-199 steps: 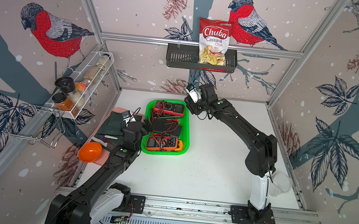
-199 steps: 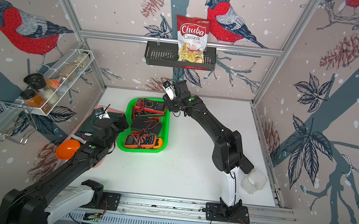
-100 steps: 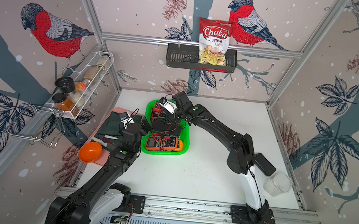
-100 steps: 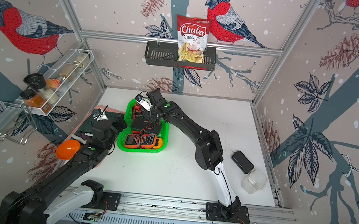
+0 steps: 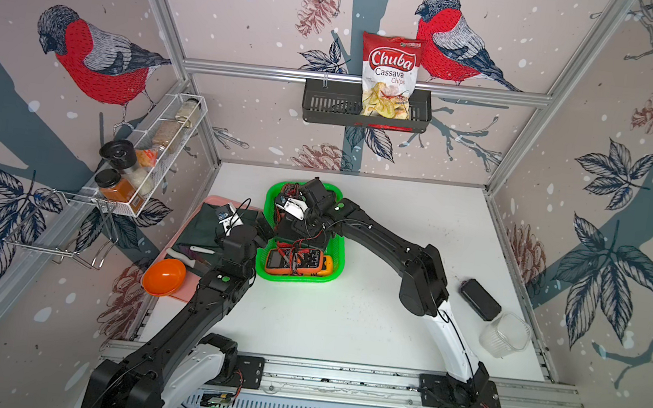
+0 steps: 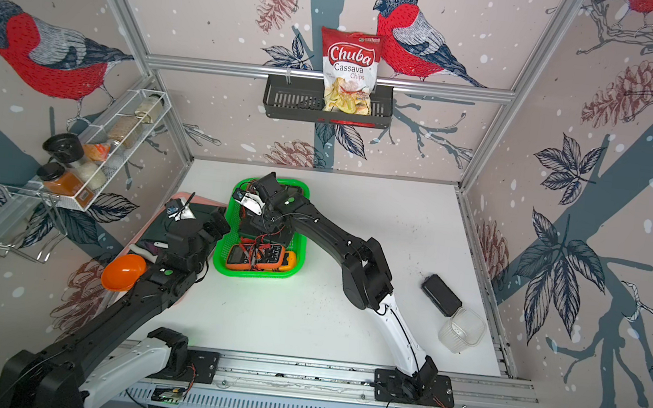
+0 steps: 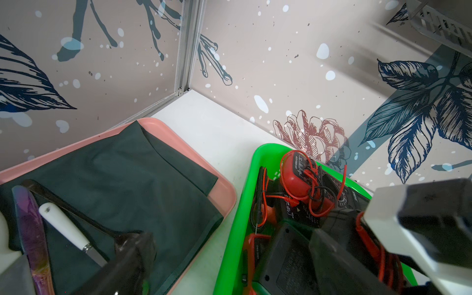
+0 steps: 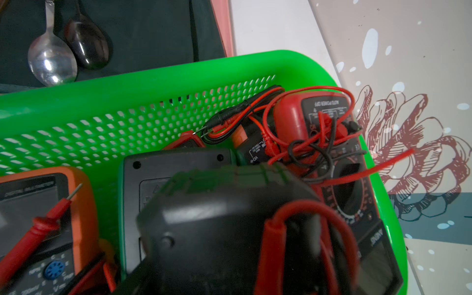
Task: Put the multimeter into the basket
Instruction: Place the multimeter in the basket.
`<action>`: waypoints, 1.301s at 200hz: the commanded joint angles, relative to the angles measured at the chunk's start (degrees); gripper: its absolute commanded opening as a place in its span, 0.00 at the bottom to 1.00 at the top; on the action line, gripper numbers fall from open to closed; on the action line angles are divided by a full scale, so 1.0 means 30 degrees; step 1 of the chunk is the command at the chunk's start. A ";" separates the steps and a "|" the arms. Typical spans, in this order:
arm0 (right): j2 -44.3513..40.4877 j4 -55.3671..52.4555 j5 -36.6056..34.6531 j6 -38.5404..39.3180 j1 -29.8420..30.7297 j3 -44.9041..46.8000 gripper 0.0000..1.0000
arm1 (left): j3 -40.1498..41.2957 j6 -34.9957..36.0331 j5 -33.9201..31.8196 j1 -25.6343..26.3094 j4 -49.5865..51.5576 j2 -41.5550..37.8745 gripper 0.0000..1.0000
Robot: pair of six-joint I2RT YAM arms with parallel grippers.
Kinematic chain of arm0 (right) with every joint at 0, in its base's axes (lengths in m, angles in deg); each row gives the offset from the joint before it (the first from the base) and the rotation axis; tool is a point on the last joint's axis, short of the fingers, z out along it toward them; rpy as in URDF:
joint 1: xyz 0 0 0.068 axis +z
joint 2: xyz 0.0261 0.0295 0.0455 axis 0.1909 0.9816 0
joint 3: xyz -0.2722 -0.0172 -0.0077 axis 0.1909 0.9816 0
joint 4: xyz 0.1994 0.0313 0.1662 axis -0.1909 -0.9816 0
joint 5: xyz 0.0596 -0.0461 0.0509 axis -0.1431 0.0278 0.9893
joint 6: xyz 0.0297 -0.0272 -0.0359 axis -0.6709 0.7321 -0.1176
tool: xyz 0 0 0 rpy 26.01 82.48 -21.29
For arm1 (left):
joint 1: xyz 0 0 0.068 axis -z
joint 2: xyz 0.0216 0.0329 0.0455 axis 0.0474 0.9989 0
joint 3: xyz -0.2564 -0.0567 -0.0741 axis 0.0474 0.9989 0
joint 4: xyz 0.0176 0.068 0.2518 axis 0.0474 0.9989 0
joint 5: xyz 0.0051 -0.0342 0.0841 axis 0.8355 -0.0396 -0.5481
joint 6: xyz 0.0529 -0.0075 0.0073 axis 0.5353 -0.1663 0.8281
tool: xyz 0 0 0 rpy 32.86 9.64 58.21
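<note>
The bright green basket (image 5: 299,280) (image 6: 254,274) stands left of the table's middle. My right gripper (image 5: 292,222) hangs over its middle, shut on a black multimeter (image 8: 217,229) wrapped in red leads. That multimeter fills the near part of the right wrist view and hides the fingers. In the basket lie an orange multimeter (image 5: 297,261), a red one (image 8: 306,120) and a dark one face down (image 8: 173,173). My left gripper (image 7: 229,268) is open, one finger over the pink tray, the other over the basket's rim (image 7: 240,204).
A pink tray (image 5: 216,203) with a dark cloth, spoons and an orange bowl (image 5: 164,276) sits left of the basket. A black box (image 5: 479,298) and a clear tub (image 5: 504,334) lie far right. A black shelf (image 5: 364,111) and a white wire rack (image 5: 155,152) hang on the walls.
My right arm has swung from the back wall forward and left, carrying the multimeter over the basket. The black box at the right has come into view. The left arm has barely moved.
</note>
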 commanded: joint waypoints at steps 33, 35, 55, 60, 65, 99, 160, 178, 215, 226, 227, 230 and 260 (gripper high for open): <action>0.1217 0.0850 0.0206 0.0490 0.0016 -0.1327 0.75 | 0.0151 -0.0108 -0.0410 -0.0024 -0.0691 -0.0064 0.98; 0.1223 0.0851 0.0195 0.0499 0.0014 -0.1351 0.77 | 0.0148 -0.0119 -0.0436 -0.0030 -0.0690 -0.0064 0.98; 0.1337 0.1044 0.0055 0.0502 0.0011 -0.1328 1.00 | 0.0137 -0.0093 -0.0544 -0.0038 -0.0690 -0.0064 0.98; 0.1327 0.1121 -0.0036 0.0484 0.0023 -0.1329 1.00 | 0.0138 -0.0102 -0.0542 -0.0061 -0.0685 -0.0064 0.98; 0.1321 0.1175 -0.0139 0.0497 0.0016 -0.1334 1.00 | 0.0153 -0.0101 -0.0550 -0.0024 -0.0702 -0.0064 0.98; 0.0954 0.1360 -0.0263 0.0541 0.0008 -0.1325 1.00 | 0.0137 -0.0115 -0.0515 -0.0041 -0.0822 -0.0034 0.98; -0.1872 0.1889 0.0718 0.0424 0.0346 0.0712 1.00 | 0.0052 -0.0084 -0.0425 -0.0034 -0.0690 -0.0261 0.98; -0.3244 0.2499 0.1253 0.0395 0.0372 0.2271 1.00 | 0.0071 -0.0091 -0.0423 -0.0028 -0.0648 -0.0353 0.98; -0.5634 0.3644 0.1255 -0.0779 0.0245 0.4715 1.00 | -0.0054 0.0073 0.0020 -0.0039 -0.0603 -0.0444 0.98; -0.6484 0.4230 0.1153 -0.1572 0.0083 0.5714 1.00 | -0.0141 0.0163 0.0181 -0.0038 -0.0522 -0.0444 0.98; -0.6565 0.4318 0.1126 -0.1644 0.0072 0.5811 1.00 | -0.0148 0.0196 0.0200 -0.0030 -0.0518 -0.0444 0.98; -0.6841 0.4516 0.1052 -0.1937 0.0016 0.6151 1.00 | -0.0181 0.0225 0.0261 -0.0027 -0.0500 -0.0444 0.98; -0.9520 0.5652 -0.0846 -0.7483 -0.1109 0.8892 1.00 | -0.0534 0.0817 0.1072 -0.0024 -0.0047 -0.0415 0.98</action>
